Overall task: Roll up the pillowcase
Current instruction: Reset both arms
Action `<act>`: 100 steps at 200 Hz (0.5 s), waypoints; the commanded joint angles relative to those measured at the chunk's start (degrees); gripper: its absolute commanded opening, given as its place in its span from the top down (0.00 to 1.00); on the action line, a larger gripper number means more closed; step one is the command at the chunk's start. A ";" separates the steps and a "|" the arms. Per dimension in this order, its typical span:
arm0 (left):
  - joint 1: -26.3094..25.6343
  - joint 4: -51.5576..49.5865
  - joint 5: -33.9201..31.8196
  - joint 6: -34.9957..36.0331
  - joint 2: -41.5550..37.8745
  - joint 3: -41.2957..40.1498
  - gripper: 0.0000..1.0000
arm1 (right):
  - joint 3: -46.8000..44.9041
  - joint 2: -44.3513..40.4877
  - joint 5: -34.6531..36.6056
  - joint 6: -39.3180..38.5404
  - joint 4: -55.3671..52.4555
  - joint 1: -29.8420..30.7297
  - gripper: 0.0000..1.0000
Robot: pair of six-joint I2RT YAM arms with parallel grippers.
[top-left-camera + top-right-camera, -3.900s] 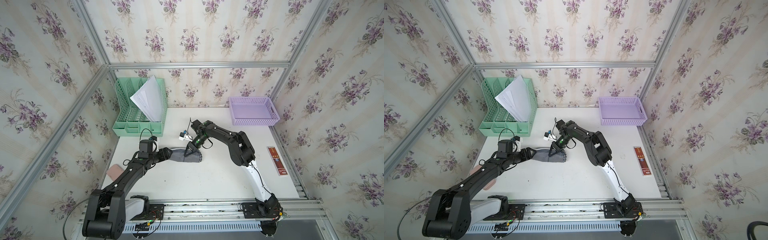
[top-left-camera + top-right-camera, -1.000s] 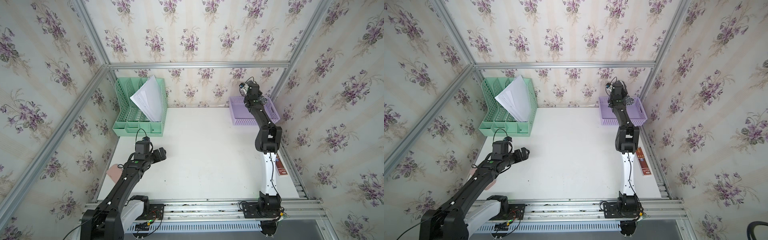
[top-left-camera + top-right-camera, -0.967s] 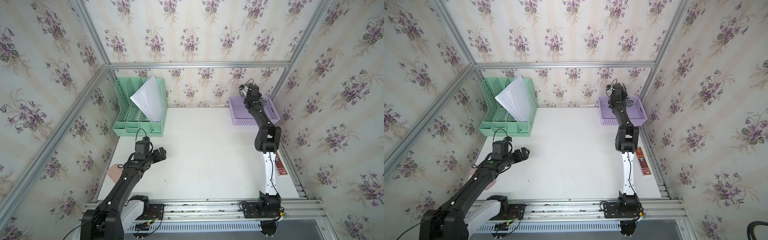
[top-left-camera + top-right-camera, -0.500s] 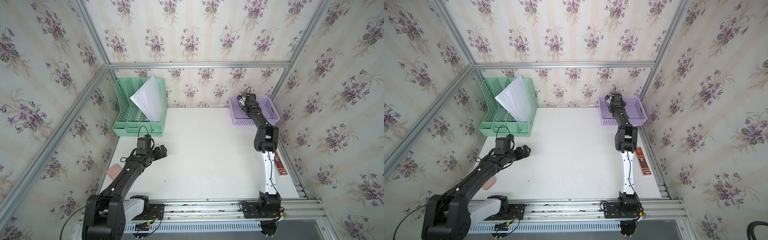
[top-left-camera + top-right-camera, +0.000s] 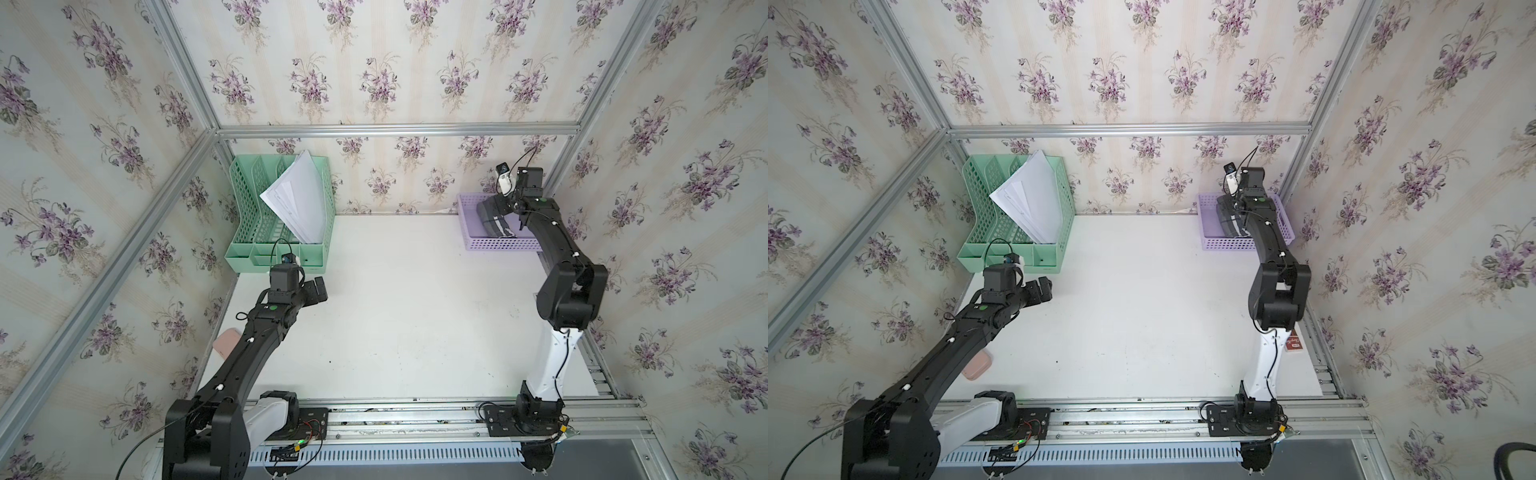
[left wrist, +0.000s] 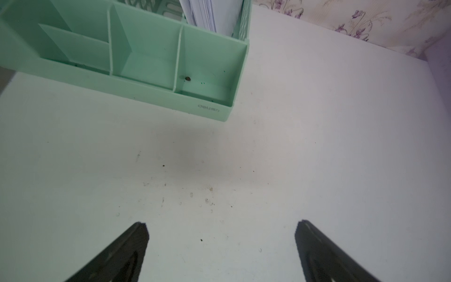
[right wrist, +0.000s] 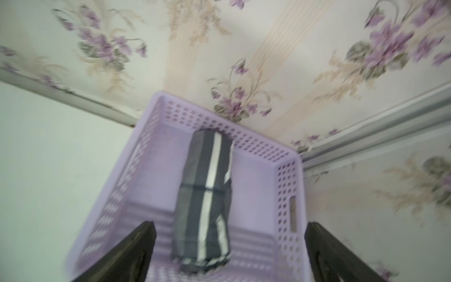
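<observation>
Rolled pillowcase (image 7: 205, 202) lying inside the lilac basket (image 7: 290, 190), far right corner of the bench (image 5: 395, 311). Right hand (image 7: 230, 224) above it, spread wide, pinching nothing. Left hand (image 6: 221, 222) spread too, over bare bench near the green file rack (image 6: 146, 61). Might unroll if snagged by a finger on withdrawal, or simply spring open unheld. White, scuffed surface; floral-papered walls (image 5: 374, 83), aluminium frame (image 5: 395, 129).

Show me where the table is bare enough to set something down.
The table is barest in its middle, between the rack and basket behind and the rail in front. The strip between rack and basket is bare too. Crowded: the basket, holding the pillowcase under the open right gripper, and before the rack, where the open left gripper hovers.
</observation>
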 commanded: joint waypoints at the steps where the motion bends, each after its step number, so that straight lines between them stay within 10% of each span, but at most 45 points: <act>1: -0.29 13.96 -6.82 5.39 -3.36 -6.65 0.01 | -19.54 -15.00 -5.67 19.75 12.27 0.77 0.00; 23: -0.41 20.20 -9.45 9.78 -4.81 -10.81 0.01 | -42.26 -29.98 -1.64 32.96 22.35 1.15 0.00; 49: -0.42 28.07 -12.51 15.45 -2.63 -15.07 0.01 | -64.32 -41.72 7.18 28.00 34.30 4.38 0.00; 100: -0.19 55.77 -8.61 16.78 3.87 -24.59 0.01 | -86.82 -44.68 10.83 30.83 54.08 4.42 0.00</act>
